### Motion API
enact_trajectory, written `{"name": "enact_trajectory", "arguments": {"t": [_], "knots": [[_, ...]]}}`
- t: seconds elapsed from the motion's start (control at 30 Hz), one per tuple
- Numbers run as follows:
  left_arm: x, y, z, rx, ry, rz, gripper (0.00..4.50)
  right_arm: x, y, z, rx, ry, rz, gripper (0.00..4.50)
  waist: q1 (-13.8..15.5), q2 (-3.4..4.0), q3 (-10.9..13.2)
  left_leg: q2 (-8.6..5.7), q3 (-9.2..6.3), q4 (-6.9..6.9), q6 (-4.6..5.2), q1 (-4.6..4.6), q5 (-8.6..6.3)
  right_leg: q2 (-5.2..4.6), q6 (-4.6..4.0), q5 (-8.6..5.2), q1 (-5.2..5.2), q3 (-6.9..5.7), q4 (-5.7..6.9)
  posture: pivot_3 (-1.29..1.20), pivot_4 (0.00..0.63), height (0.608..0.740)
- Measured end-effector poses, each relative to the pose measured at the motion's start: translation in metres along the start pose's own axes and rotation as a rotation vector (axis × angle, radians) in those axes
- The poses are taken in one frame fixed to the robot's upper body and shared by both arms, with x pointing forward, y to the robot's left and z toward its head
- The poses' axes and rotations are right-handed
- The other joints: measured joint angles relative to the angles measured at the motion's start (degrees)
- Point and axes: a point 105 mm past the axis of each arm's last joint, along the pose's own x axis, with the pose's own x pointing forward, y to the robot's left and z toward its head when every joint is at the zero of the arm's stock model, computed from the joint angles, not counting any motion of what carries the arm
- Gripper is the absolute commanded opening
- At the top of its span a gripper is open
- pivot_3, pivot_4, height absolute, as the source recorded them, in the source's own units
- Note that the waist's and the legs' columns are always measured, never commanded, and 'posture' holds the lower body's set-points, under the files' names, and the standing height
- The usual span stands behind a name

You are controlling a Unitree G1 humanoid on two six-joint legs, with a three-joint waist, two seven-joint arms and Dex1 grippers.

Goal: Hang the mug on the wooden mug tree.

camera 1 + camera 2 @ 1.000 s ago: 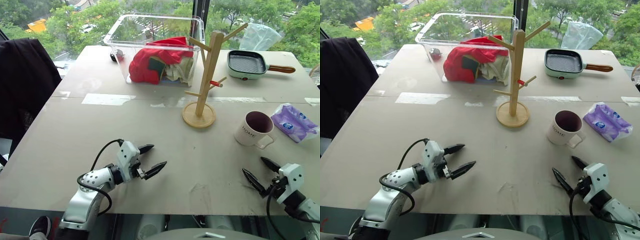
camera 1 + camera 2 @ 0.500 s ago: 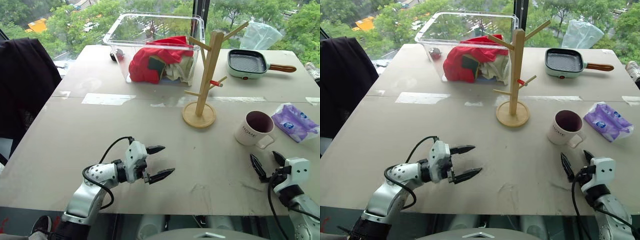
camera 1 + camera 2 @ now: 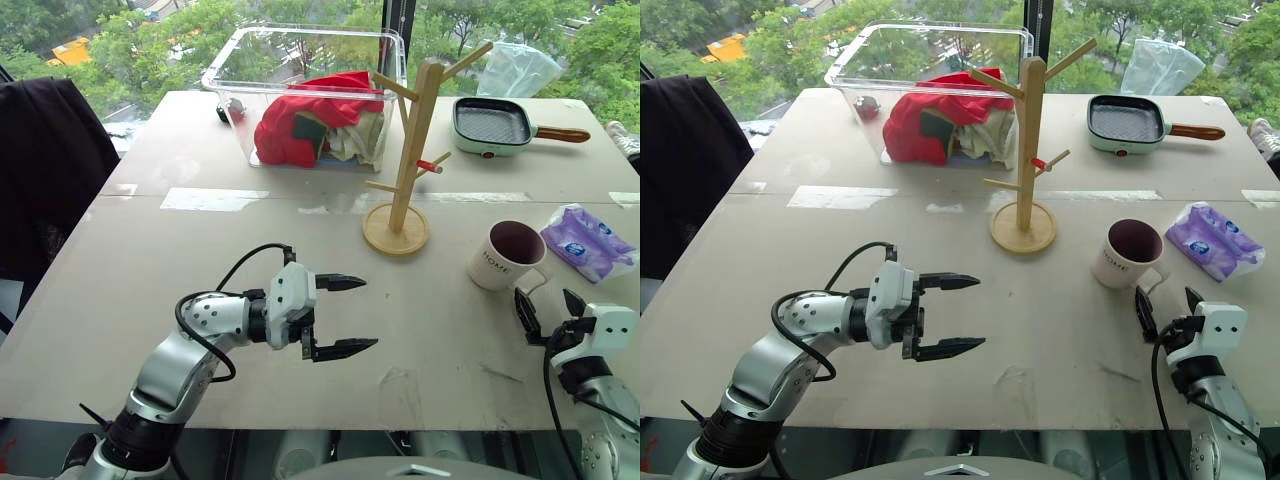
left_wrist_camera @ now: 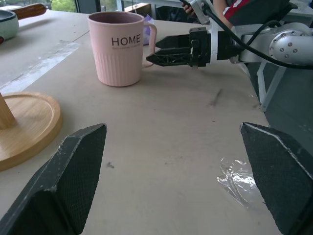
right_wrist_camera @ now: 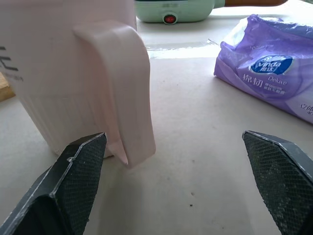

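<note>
Sitting upright on the bench (image 3: 150, 260): mug (image 3: 507, 257), right of the wooden mug tree (image 3: 410, 150), apart from its base. Lying just right of the mug: tissue pack (image 3: 588, 243). Resting behind the tree, at the far side: clear bin (image 3: 310, 95) to its left, holding cloths (image 3: 315, 125); grill pan (image 3: 495, 127) to its right. Hovering just in front of the mug handle: right tool (image 3: 548, 312). Hovering front-left of the tree: left tool (image 3: 342, 315).

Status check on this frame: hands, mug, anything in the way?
Both hands open and empty; right hand at the mug handle, left hand mid-table. Mug upright on table, unhung. Purple tissue pack beside mug; wooden mug tree pegs free.
</note>
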Motion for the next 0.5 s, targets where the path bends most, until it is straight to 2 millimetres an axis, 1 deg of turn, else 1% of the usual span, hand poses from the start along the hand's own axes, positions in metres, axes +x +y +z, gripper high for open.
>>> {"name": "enact_trajectory", "arguments": {"t": [0.07,0.1,0.17,0.23,0.27,0.3,0.33,0.4,0.43,0.5], "knots": [[0.000,0.001,-0.001,-0.006,0.003,0.010,4.48,0.001,0.000,-0.001,0.002,-0.003,0.001,4.50,0.01,0.00,0.00,0.00,0.00,0.00,0.00,0.00,0.00,0.01,0.00,0.00,0.00,0.00,0.00,0.00,0.150,0.740],[0.000,0.001,-0.001,-0.009,0.005,0.015,4.50,0.003,0.000,-0.002,0.007,-0.001,-0.002,4.25,0.01,0.00,0.00,0.00,-0.01,0.00,0.00,-0.01,0.00,0.02,-0.01,0.00,0.00,0.00,0.00,0.00,0.150,0.740],[0.000,0.002,-0.001,-0.009,0.006,0.023,4.50,0.005,0.000,-0.004,0.015,0.000,-0.005,3.63,0.01,0.02,0.02,0.00,0.00,0.00,0.00,-0.01,0.00,0.01,-0.01,0.00,0.00,0.01,0.00,0.00,0.150,0.740],[0.001,0.002,0.000,-0.008,0.005,0.027,4.50,0.007,0.000,-0.004,0.012,0.000,-0.006,2.74,0.01,0.02,0.02,0.00,0.00,0.00,0.00,-0.01,0.00,0.01,-0.01,0.01,0.00,0.01,0.00,0.00,0.150,0.740],[0.001,0.002,0.001,-0.009,0.005,0.029,4.50,0.008,-0.001,-0.006,0.010,0.003,-0.007,2.39,0.01,0.02,0.02,0.00,0.00,0.00,0.00,-0.01,0.00,0.01,-0.01,0.00,0.00,0.02,0.00,0.00,0.150,0.740],[0.001,0.002,0.002,-0.007,0.003,0.031,4.50,0.009,-0.001,-0.007,0.009,0.009,-0.008,1.73,0.00,0.03,0.02,0.00,0.01,0.00,0.00,0.00,0.00,0.01,-0.01,0.00,0.00,0.02,0.00,0.00,0.150,0.740],[0.001,0.002,0.003,-0.007,0.001,0.037,4.50,0.010,-0.001,-0.008,0.007,0.011,-0.007,1.36,0.00,0.03,0.02,0.00,0.01,0.00,0.00,0.00,0.00,0.02,-0.01,0.01,0.00,0.02,0.00,0.00,0.150,0.740],[0.001,0.004,0.004,-0.014,-0.011,0.051,4.50,0.013,0.001,-0.008,0.003,0.009,0.002,0.41,0.00,0.03,0.02,0.00,0.00,0.00,0.00,0.00,0.00,0.02,-0.01,0.01,0.00,0.02,0.00,0.00,0.150,0.740],[0.001,0.004,0.005,-0.018,-0.020,0.054,4.50,0.014,0.002,-0.007,0.001,0.004,0.006,0.07,0.00,0.03,0.02,0.00,0.00,0.00,0.00,0.00,0.00,0.02,-0.01,0.01,0.00,0.02,0.01,0.00,0.150,0.740],[0.000,0.006,0.007,-0.022,-0.031,0.067,4.50,0.015,0.003,-0.007,-0.005,0.007,0.017,0.07,0.00,0.03,0.02,0.00,0.00,0.00,0.00,0.00,0.00,0.02,-0.01,0.01,0.00,0.01,0.01,0.00,0.150,0.740]]}}
